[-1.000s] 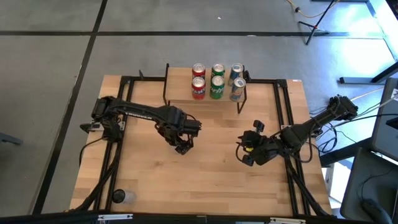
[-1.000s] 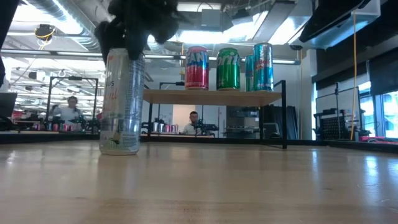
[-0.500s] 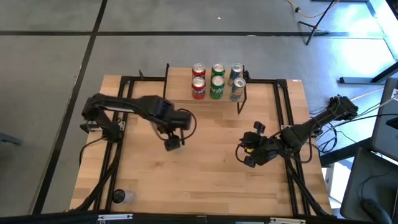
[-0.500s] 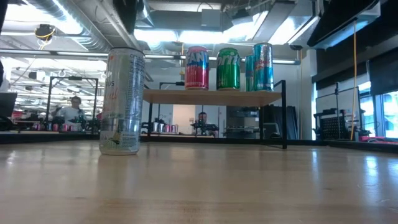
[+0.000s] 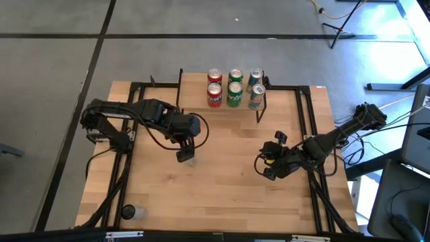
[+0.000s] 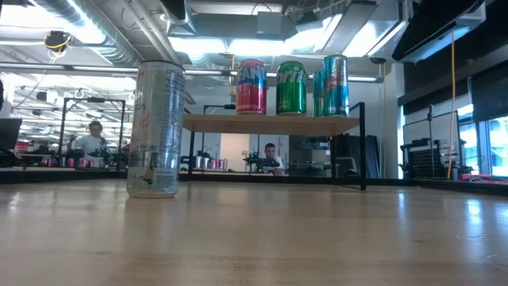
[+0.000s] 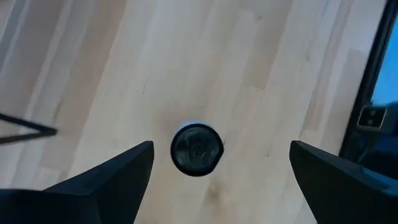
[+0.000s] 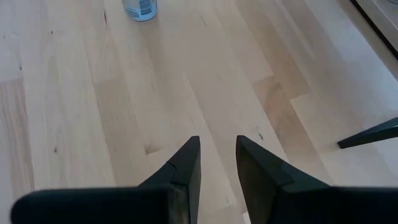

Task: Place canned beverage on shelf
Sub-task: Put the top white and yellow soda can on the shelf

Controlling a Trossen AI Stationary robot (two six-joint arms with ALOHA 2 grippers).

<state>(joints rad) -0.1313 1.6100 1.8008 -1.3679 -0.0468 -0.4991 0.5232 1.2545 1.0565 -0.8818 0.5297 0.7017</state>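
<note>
A tall silver can stands upright on its base on the wooden table, left of the middle; it also shows in the right wrist view. My left gripper hovers straight above it, wide open, pointing down. In the left wrist view the can's top lies below and between the fingers, clear of them. The shelf with its light wood top stands at the far edge and carries several cans. My right gripper waits well above the table at the right, fingers a narrow gap apart, empty.
Red, green and blue cans fill the shelf's right part; its left part is bare. Black frame rails run along the table's sides. A small dark-topped object sits at the near left. People show in the room behind.
My left gripper has gone up off the silver can's top and a little toward the table's left edge. The can stands where it was, upright on the table.
</note>
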